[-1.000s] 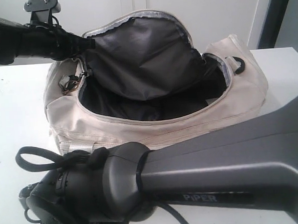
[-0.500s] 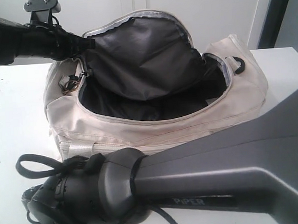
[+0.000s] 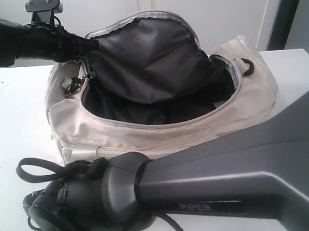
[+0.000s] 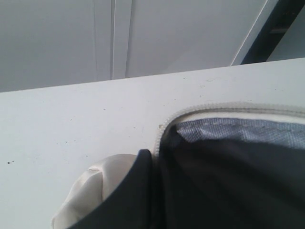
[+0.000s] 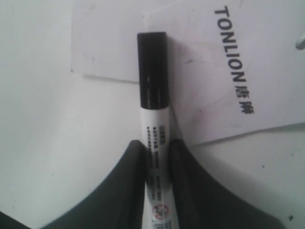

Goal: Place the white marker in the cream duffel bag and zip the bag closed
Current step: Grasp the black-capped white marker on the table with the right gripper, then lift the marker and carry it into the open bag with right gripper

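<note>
The cream duffel bag (image 3: 160,133) lies on the white table with its mouth wide open, showing dark lining. Its curved zip flap (image 3: 146,59) is held upright by my left gripper (image 3: 91,45), which is shut on the flap's edge. In the left wrist view a dark finger (image 4: 138,191) presses against the flap's lining (image 4: 228,181). The white marker (image 5: 155,124), with its black cap (image 5: 152,71), lies on the table between my right gripper's (image 5: 157,152) fingers, which touch it on both sides. In the exterior view my right arm (image 3: 225,184) hides that gripper and the marker.
A white printed paper tag (image 5: 214,71) lies flat under the marker's capped end. A black plastic ring (image 3: 249,67) sits at the bag's right end. The bare white table (image 3: 14,117) stretches left of the bag, with a white wall behind it.
In the exterior view my right arm has sunk a little and shifted slightly left. The bag, its raised flap and the left arm have not moved.
</note>
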